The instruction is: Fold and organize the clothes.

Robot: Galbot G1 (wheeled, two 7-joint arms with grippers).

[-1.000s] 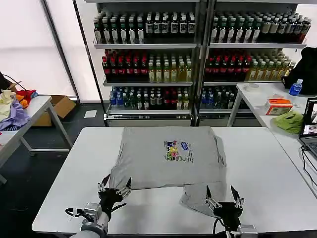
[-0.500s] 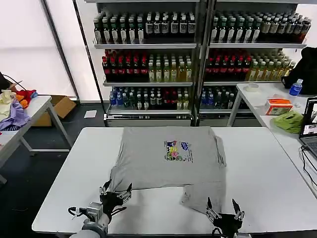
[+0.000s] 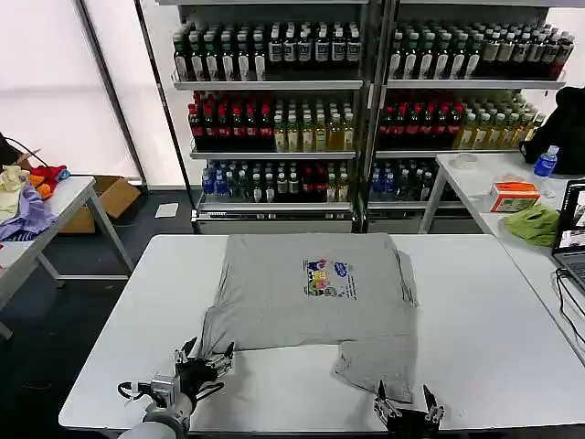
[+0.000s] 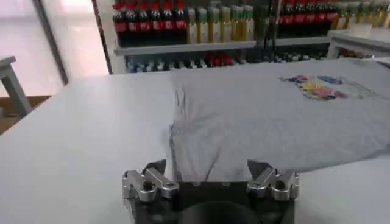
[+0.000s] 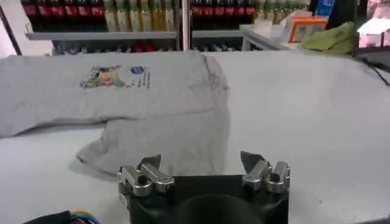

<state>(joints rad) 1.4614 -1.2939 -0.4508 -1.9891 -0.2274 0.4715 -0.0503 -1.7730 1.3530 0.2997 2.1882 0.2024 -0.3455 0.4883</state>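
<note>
A light grey shirt (image 3: pixel 311 293) with a small multicoloured chest print (image 3: pixel 326 276) lies partly folded on the white table (image 3: pixel 475 302). Its near right part (image 3: pixel 377 364) sticks out toward the front edge. My left gripper (image 3: pixel 205 358) is open at the table's front left, with the shirt's near left corner (image 4: pixel 183 164) between its fingers. At the front edge my right gripper (image 3: pixel 403 404) is open too, with the edge of the shirt's protruding flap (image 5: pixel 164 143) between its fingers. Neither holds anything.
Shelves of bottled drinks (image 3: pixel 274 110) stand behind the table. A side table at right carries a lime-green cloth (image 3: pixel 533 222), an orange box (image 3: pixel 514 194) and a laptop (image 3: pixel 574 229). Coloured garments (image 3: pixel 27 197) lie on a table at left.
Both grippers have come down to the table, at the shirt's near edge. The shirt itself lies as before.
</note>
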